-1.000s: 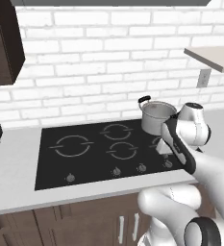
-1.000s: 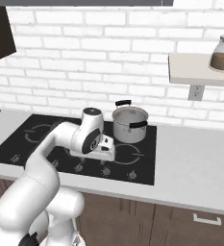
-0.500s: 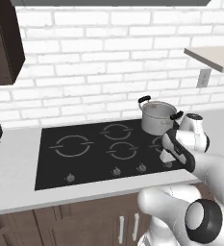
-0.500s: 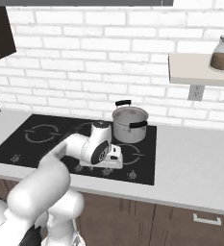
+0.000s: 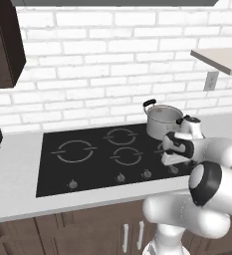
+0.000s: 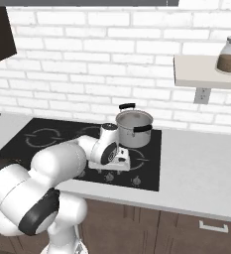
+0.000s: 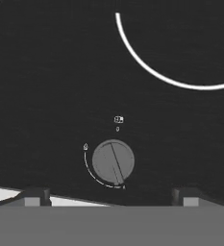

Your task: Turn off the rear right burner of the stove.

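The stove point(image 5: 102, 154) lies flat in the pale surface point(image 6: 206, 163) below the brick wall, with a lidless steel pot point(image 6: 134, 128) on its rear right ring. In the hand view the fingers point(image 7: 34, 196) stand spread apart at the bottom edge, and one grey knob point(image 7: 113, 162) sits between them, just toward 12 o'clock, untouched, its line mark pointing to about 5 o'clock. The gripper point(image 5: 173, 158) hangs low over the stove's front right corner, above the knob row.
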Robot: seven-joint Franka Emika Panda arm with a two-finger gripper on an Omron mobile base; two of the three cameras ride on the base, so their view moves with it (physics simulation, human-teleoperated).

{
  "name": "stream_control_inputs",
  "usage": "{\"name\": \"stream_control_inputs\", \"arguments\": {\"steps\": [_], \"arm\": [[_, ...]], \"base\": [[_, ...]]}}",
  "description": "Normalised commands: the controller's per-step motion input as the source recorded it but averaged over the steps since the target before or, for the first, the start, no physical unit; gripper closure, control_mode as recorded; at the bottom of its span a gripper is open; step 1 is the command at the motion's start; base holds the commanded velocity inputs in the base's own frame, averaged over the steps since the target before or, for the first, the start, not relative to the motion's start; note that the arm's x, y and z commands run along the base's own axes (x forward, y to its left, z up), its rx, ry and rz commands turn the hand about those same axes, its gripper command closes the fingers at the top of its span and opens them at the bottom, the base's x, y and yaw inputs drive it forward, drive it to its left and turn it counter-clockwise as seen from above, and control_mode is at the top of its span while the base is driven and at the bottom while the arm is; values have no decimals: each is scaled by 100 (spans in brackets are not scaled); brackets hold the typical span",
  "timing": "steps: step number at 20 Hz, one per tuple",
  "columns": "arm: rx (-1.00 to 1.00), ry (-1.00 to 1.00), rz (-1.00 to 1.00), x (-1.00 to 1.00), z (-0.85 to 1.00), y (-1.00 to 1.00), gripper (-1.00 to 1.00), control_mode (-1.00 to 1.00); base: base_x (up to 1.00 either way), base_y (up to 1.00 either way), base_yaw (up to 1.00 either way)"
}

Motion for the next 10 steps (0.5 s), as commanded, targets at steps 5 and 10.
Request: {"name": "stream_control_inputs", "arguments": {"steps": [5, 10], "arm": [[0, 1, 0, -2, -18, 0, -100, -100], [0, 0, 0, -15, -23, 0, -100, -100]], "base": [[0, 0, 0], [0, 0, 0]]}}
